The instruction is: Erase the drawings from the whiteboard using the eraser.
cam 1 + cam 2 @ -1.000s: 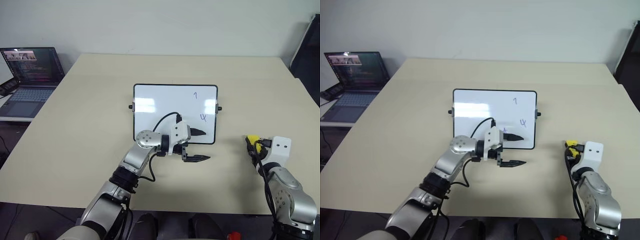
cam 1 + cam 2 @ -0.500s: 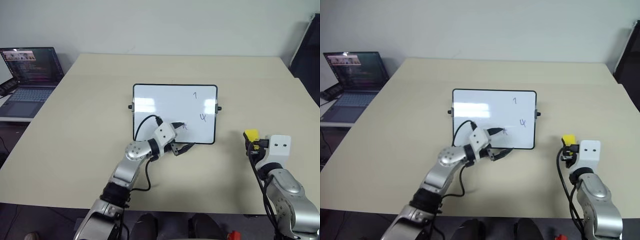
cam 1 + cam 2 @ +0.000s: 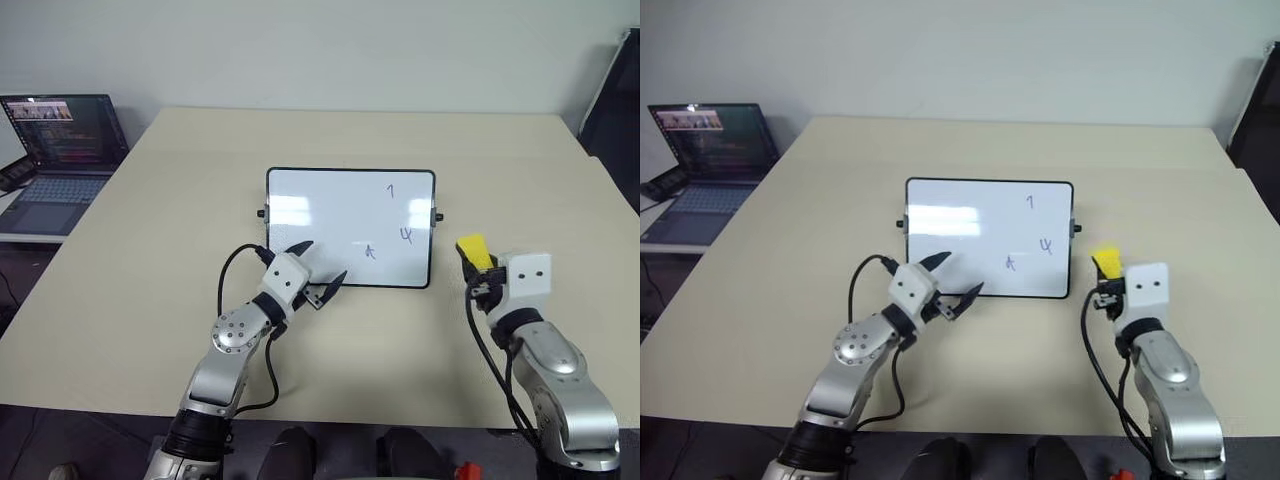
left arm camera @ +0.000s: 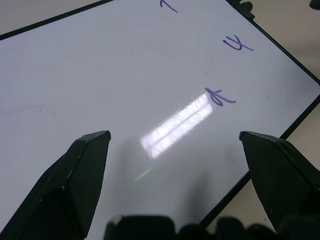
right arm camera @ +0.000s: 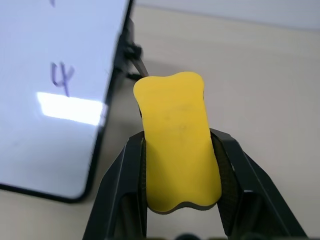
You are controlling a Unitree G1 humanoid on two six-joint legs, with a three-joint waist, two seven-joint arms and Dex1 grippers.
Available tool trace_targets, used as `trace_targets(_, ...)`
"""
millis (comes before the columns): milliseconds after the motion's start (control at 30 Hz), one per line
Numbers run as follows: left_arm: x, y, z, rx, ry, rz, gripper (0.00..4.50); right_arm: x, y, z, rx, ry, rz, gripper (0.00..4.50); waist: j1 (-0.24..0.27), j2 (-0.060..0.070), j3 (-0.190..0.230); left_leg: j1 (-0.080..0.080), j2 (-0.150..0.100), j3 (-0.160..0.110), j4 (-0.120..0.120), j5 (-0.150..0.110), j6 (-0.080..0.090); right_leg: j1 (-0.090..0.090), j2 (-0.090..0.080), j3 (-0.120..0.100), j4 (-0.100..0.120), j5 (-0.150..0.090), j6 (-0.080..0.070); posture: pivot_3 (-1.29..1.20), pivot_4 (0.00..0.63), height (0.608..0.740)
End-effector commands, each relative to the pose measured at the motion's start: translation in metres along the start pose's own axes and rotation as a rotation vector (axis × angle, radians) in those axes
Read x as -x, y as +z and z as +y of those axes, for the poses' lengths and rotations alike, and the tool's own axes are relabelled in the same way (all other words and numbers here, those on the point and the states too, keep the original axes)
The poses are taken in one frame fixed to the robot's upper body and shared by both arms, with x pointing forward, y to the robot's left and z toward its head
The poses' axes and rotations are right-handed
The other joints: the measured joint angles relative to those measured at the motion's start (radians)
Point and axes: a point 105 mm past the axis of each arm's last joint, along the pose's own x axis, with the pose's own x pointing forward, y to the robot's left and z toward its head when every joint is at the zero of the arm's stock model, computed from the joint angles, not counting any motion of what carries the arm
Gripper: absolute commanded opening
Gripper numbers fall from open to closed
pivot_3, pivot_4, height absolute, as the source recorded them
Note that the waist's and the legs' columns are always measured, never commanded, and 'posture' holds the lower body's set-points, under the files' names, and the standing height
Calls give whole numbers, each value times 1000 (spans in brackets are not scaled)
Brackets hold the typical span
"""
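Currently the eraser [image 5: 177, 155] sits clamped between the two black fingers of the right gripper [image 3: 478, 268], which is closed on its long sides. Its long axis runs along the fingers, and its free yellow end projects past the fingertips, pointing away from the robot. The gripper holds it above the table [image 3: 520, 170], just beside the right short edge of the whiteboard [image 3: 320, 220] and not touching it.

The whiteboard stands propped up, leaning back, its long sides running across in front of the robot. The drawings [image 3: 404, 235] are grouped in the board's right half, the part nearest the eraser: one mark near the far edge, one near the right edge, and one closer to the near edge. A small black knob [image 3: 438, 217] projects from the right short side, ahead of and to the left of the eraser.

The left gripper [image 3: 318, 270] is wide open and empty, poised over the board's near edge, left of the marks, fingertips angled toward them.

Bare tabletop surrounds the board on all sides. A laptop [image 3: 55, 160] stands open well apart, beyond the table's left edge.
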Motion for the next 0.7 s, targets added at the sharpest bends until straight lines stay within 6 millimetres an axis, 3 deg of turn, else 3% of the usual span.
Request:
trace_targets(33, -2, 15, -2, 10, -3, -74, 4500, -6, 14, 7, 30, 26, -71, 1372, 0, 0, 0, 0, 0, 0, 0, 0, 0, 0, 0, 0, 0, 0, 0, 0, 150, 740)
trace_targets(467, -11, 18, -2, 11, -30, -116, 4500, -42, 32, 41, 50, 146, -163, 1372, -1, 0, 0, 0, 0, 0, 0, 0, 0, 0, 0, 0, 0, 0, 0, 0, 150, 740)
trace_targets(700, -12, 18, -2, 5, -38, -118, 4500, -46, 32, 64, 64, 250, -182, 1372, -1, 0, 0, -1, 0, 1, 0, 0, 0, -1, 0, 0, 0, 0, 0, 0, 150, 740)
